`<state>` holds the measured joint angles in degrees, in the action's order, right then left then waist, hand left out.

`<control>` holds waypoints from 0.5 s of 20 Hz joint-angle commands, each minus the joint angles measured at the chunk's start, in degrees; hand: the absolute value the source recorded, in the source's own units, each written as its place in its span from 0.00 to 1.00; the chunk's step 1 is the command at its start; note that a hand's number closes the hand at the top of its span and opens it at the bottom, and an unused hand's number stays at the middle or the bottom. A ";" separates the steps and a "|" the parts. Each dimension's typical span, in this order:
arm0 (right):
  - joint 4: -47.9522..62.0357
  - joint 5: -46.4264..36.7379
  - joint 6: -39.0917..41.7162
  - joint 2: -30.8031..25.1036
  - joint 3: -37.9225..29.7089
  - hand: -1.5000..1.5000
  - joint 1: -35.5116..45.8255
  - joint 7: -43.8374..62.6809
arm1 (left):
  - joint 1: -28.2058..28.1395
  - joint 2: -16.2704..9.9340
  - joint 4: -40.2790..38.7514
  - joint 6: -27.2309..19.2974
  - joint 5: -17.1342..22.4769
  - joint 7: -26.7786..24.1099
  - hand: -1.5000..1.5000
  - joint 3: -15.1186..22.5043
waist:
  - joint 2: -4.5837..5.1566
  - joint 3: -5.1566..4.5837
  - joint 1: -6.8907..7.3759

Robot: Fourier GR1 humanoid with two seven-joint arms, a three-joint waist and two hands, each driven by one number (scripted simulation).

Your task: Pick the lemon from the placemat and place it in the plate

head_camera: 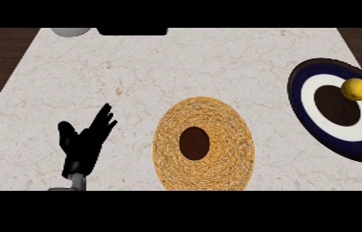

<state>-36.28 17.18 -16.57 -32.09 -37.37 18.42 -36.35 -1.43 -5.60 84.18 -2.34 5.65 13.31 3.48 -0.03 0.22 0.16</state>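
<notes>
Left hand [83,142] nearest, low at view's left, fingers straight and spread, thumb out, holding nothing. Woven round placemat [203,144] with dark centre just right of it on the pale marble counter [184,65]. Farther right, lemon [352,89] sitting on dark-blue-and-white plate [309,94] at the view's edge, well apart from the placemat.

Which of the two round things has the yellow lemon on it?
The plate at the right edge, with dark blue and white rings, holds the lemon. The woven golden placemat in the middle holds nothing.

head view | steeply down on counter [184,68] | placemat [203,144] centre, plate [311,125] cut by right edge
</notes>
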 commanded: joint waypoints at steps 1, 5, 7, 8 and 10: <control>-2.07 3.72 10.97 0.31 -1.37 0.00 -7.54 -3.14 | -2.69 0.97 1.93 -0.91 -0.31 1.64 0.50 0.85 | -0.11 -0.19 -0.52; -6.76 3.14 15.15 4.51 1.77 0.00 -13.51 -5.52 | -0.42 1.34 -0.25 -1.25 -1.64 0.39 0.50 0.88 | -0.09 -0.24 -0.64; -12.99 3.29 15.25 5.33 3.24 0.00 -16.27 -2.59 | -1.96 3.12 0.54 -3.01 -3.44 -0.67 0.50 2.53 | -0.13 -0.27 -0.65; -8.44 2.17 16.57 6.53 2.89 0.00 -18.57 -8.49 | -0.28 0.99 -1.67 0.98 0.69 0.58 0.50 -0.28 | -0.02 -0.23 -0.62; -18.02 1.65 13.59 7.88 4.45 0.00 -23.29 -3.97 | -1.41 -1.14 2.26 1.01 -0.40 2.07 0.50 -0.59 | -0.16 -0.30 -0.71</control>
<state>-45.68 19.55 -2.73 -27.24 -35.08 2.13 -41.46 -2.16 -5.23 84.73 -2.39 4.90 13.13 3.40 -0.25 0.09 -0.39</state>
